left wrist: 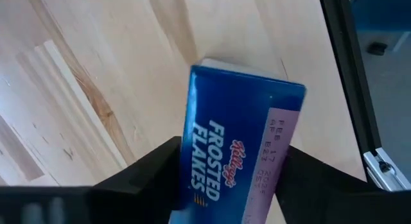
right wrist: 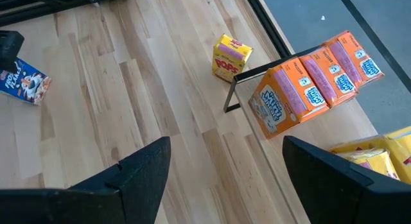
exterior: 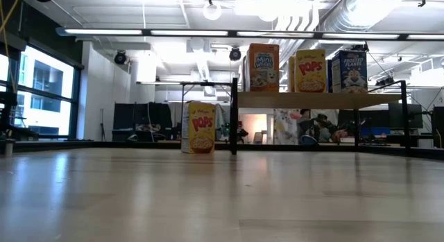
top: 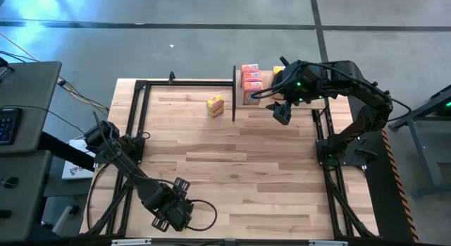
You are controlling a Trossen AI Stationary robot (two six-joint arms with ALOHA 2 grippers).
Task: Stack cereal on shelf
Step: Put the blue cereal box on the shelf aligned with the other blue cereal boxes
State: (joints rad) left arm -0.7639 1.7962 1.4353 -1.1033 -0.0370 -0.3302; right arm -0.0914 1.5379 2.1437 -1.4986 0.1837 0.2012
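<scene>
Left wrist view: left gripper (left wrist: pixel 234 185) straddling Frosted Flakes box (left wrist: pixel 241 147), grip unconfirmed; right gripper (right wrist: pixel 225 179) released. Rec.: seat box square, centred.

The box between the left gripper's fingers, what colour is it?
Blue, with white Frosted Flakes lettering and a pale pink end panel. The left wrist view shows it best.

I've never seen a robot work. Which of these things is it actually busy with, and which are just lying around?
Part of the job:
- shelf
- orange cereal boxes on it
- yellow cereal box on the table
- blue cereal box between the left gripper fingers
- right gripper, open near the shelf

Just lying about:
- keyboard
- cables
</scene>
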